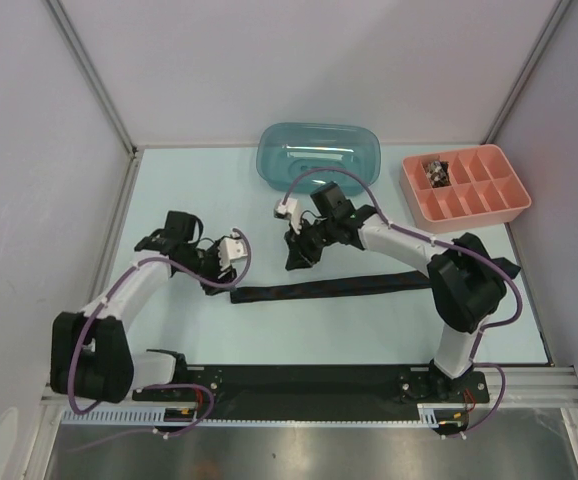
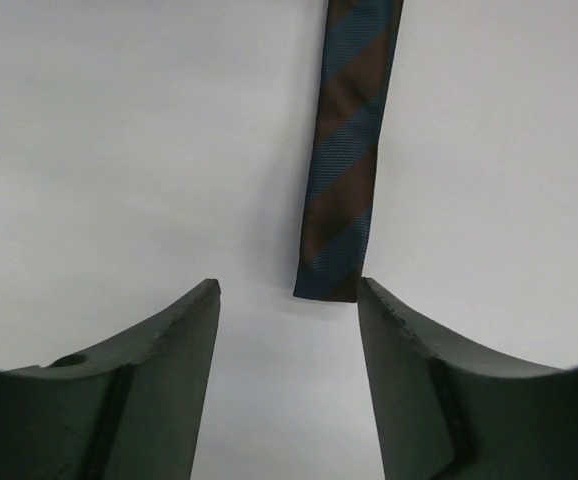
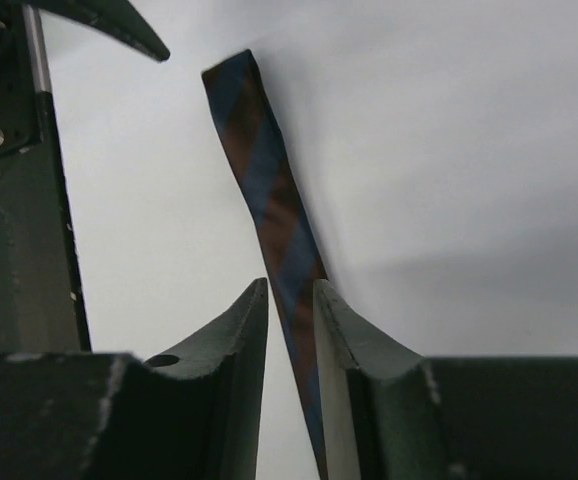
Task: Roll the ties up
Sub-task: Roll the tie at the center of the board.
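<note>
From above, the tie (image 1: 329, 288) lies flat and unrolled beside your right gripper (image 1: 299, 258), so all the rolling is left; beyond it the blue tub (image 1: 269, 160) looks empty and the pink tray (image 1: 469, 217) holds one small item. At your left wrist, the left gripper (image 2: 289, 300) gapes empty, with the tie's end just ahead of it. At your right wrist, the jaws sit narrow but empty above the tie.

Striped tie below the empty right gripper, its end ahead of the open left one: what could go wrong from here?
1. The right gripper is empty above the striped tie, which lies flat; pulling may twist it and skew the roll.
2. The tie's end lies off-centre ahead of the open left gripper, close to one finger; closing there may catch only an edge.
</note>
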You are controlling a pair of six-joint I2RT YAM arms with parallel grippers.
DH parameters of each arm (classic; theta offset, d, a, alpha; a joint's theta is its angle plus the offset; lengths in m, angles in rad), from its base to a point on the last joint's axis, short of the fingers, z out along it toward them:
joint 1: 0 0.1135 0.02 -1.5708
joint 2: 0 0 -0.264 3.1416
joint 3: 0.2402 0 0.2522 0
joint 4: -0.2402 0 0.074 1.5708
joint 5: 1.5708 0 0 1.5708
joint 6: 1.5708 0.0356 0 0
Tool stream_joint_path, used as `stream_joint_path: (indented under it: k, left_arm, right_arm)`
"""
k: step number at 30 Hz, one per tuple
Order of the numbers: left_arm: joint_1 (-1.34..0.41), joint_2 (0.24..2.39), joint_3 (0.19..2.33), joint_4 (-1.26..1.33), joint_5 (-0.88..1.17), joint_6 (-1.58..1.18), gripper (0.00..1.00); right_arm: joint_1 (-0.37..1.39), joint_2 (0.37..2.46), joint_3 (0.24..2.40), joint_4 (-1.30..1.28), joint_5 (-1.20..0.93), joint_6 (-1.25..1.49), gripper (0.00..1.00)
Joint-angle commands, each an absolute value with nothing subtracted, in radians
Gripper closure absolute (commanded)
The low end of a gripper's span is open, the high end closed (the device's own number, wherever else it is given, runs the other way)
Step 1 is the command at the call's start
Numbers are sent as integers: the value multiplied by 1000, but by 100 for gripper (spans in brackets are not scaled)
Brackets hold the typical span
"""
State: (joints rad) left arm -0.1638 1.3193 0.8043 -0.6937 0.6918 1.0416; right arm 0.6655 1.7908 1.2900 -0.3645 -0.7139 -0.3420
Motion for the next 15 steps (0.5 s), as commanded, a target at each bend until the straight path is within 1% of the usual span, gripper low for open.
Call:
stream_joint_path:
  k: [1,4,5,7,8,11,12,15]
  left_arm:
    - [-153,1235,749,-755,758,1161,35]
    - [-147,1239,721,-735,747,1170,29]
    - [-144,1242,715,-724,752,1170,27]
    - [-141,1249,706,-713,756,1178,27]
    - [-141,1250,695,-700,755,1181,26]
    - [-143,1252,672,-669,724,1198,26]
    - [-143,1255,673,-666,719,1201,25]
    - [-143,1278,680,-655,698,1206,25]
  right_arm:
    - [729,1876,1350,-291,-703,-244,73]
    - [750,1920,1396,-282,-742,-169,78]
    - [755,1927,1400,-270,-762,-87,79]
    - [764,1945,1391,-220,-811,-5,80]
    - [768,1956,1387,-198,-821,96,80]
    - [787,2000,1385,-115,-844,224,84]
    - [793,2009,1382,-59,-851,311,85]
    - [799,2052,1382,39,-861,435,86]
